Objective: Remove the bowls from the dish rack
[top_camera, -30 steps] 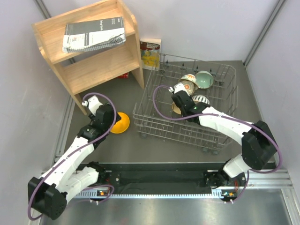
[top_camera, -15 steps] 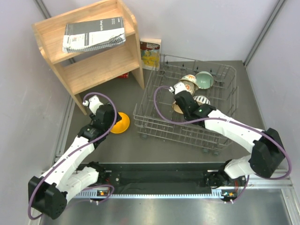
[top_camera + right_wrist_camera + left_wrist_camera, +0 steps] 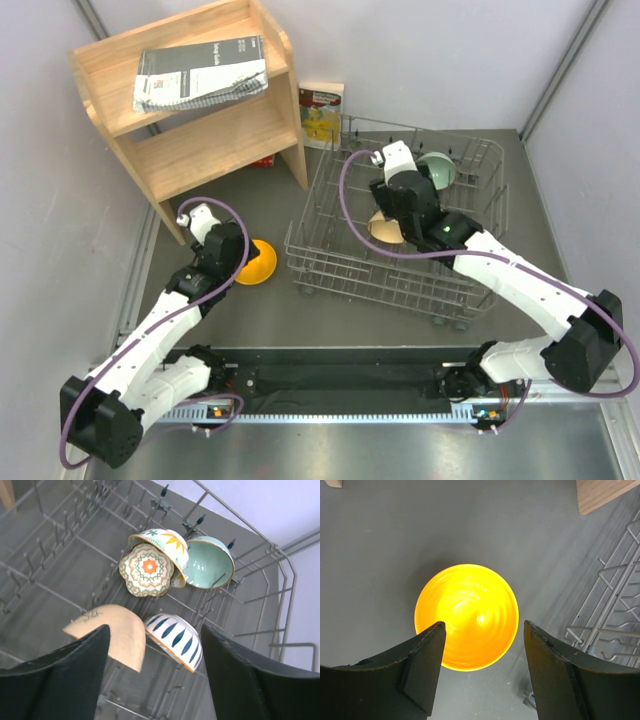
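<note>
The orange-yellow bowl (image 3: 259,262) (image 3: 466,616) stands upright on the grey table, left of the dish rack (image 3: 330,262). My left gripper (image 3: 240,257) (image 3: 483,626) hovers over it, open, its fingers apart from the bowl. In the rack (image 3: 50,555) a tan bowl (image 3: 117,632) (image 3: 383,228) and a white bowl with dark stripes (image 3: 175,636) lean on the tines. Behind them lean a cream floral bowl (image 3: 147,569) and a pale teal bowl (image 3: 206,570) (image 3: 438,170). My right gripper (image 3: 154,630) (image 3: 404,200) hangs open above the tan and striped bowls, holding nothing.
A wooden shelf (image 3: 215,130) with a spiral-bound booklet (image 3: 200,72) on top stands at the back left. A small book (image 3: 321,113) leans against the back wall beside the rack. The rack's upright tines (image 3: 30,570) stand around the bowls.
My right gripper has gone from shut to open and has risen and moved toward the rack's far side. The left arm and the orange bowl have not moved.
</note>
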Available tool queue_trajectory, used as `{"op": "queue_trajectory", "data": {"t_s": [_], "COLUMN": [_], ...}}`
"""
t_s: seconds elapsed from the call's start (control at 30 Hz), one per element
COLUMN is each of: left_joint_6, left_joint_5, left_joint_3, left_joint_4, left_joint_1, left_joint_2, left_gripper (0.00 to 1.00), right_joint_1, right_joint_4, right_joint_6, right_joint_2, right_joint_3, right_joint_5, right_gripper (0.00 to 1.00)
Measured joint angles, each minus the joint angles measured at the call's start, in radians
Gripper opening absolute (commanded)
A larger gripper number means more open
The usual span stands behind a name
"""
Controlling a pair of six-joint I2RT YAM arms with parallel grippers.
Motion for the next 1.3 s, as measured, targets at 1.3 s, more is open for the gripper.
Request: {"op": "queue_trajectory", "data": {"t_s": [1.3], "left_joint_6": [0.004], "left_joint_5": [0.032], "left_joint_3": [-0.016], "left_joint_4": [0.021], "left_joint_1": [0.000], "left_joint_2": [0.015], "left_gripper": [0.66], "right_joint_1": [-0.047], "right_joint_4": [-0.056], "right_joint_6": [0.000], "right_joint_2": [0.211], "right_joint_3": [-0.025], "right_joint_5": [-0.200], "right_gripper": [0.80]}}
